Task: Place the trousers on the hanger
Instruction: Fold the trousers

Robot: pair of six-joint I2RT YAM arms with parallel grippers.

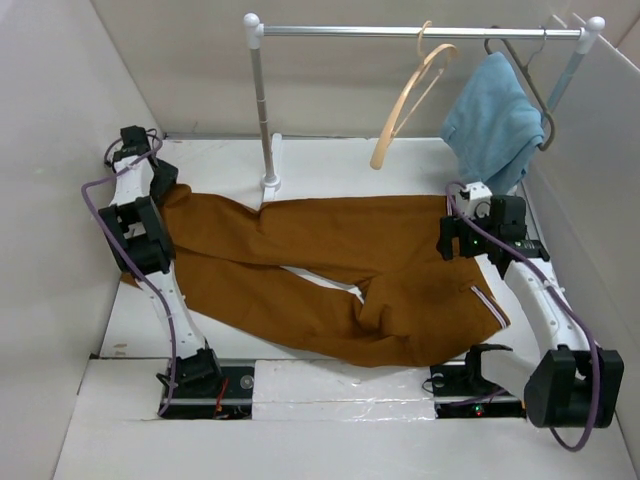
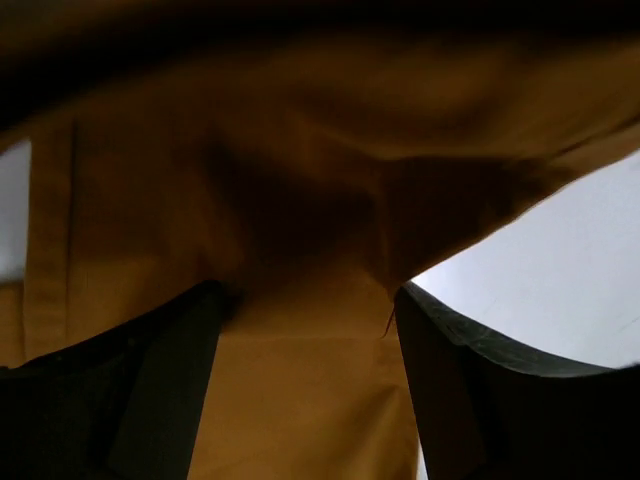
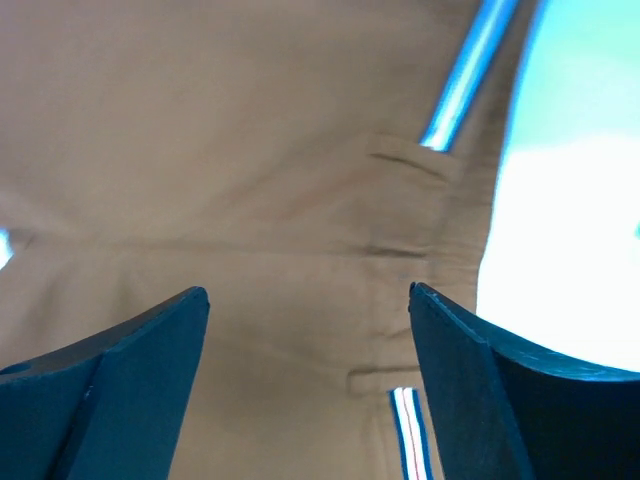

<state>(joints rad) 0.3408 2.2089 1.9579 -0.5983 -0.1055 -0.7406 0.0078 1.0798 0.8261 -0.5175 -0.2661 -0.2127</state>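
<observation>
The rust-brown trousers (image 1: 330,260) lie flat on the table, legs to the left and waistband to the right. The pale beige hanger (image 1: 410,100) hangs empty on the rail at the back. My left gripper (image 1: 163,188) is at the leg ends; in the left wrist view it (image 2: 305,295) is open, with trouser cloth (image 2: 300,390) between and under the fingers. My right gripper (image 1: 448,238) is at the upper waistband; in the right wrist view it (image 3: 308,292) is open over the waistband (image 3: 300,200), whose striped lining (image 3: 408,430) shows.
A metal rail (image 1: 400,32) on white posts spans the back; its left post (image 1: 265,110) stands just behind the trousers. A light blue cloth (image 1: 492,122) hangs on a dark grey hanger (image 1: 530,75) at the right. Walls close in on both sides.
</observation>
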